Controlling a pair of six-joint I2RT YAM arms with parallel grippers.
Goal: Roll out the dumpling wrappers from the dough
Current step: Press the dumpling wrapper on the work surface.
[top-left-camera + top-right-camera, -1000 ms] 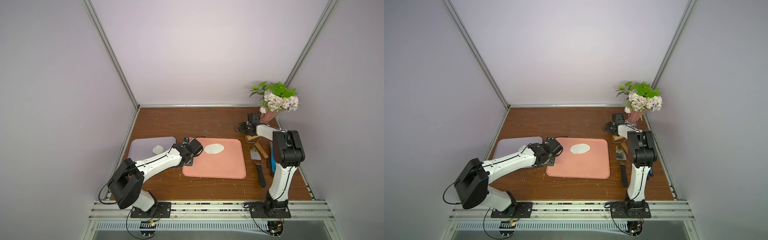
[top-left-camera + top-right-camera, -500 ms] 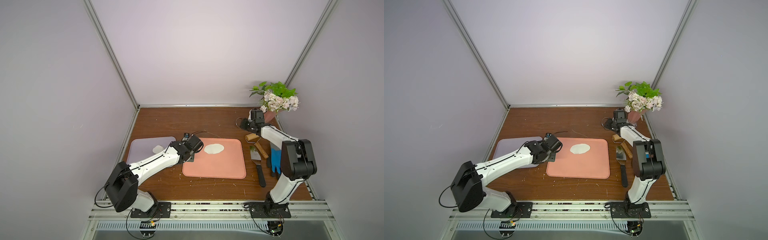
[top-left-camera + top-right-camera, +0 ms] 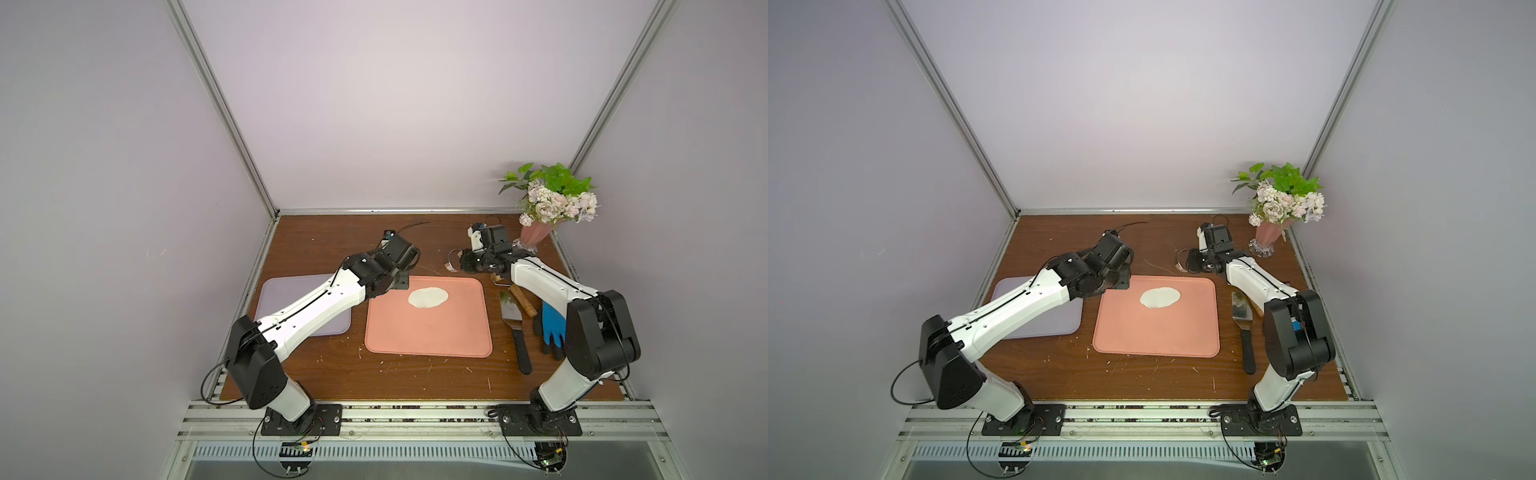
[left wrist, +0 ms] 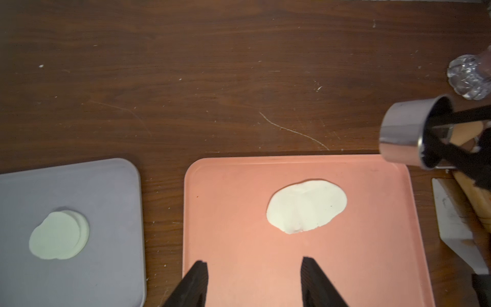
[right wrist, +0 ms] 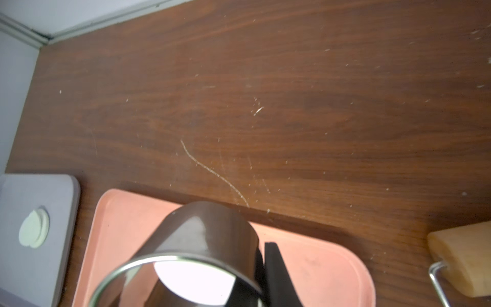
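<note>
brown tabletop (image 3: 332, 241) bears pink mat (image 3: 428, 332) with dough (image 3: 428, 297); left claw (image 4: 253, 261) gapes empty; right claw (image 5: 259, 255) pinches steel ring (image 5: 204, 234)

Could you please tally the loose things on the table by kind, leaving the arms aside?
Trays: 2 (salmon-pink rectangular tray, lavender-grey rectangular tray)
Dough: 2 (flat white dough sheet, stack of round white wrappers, counted as one)
Tools: 3 (steel ring cutter, tan wooden roller, metal scraper with black handle)
Gloves: 1 (blue-and-black glove)
Vases: 1 (pink vase of flowers)
Total: 9
</note>
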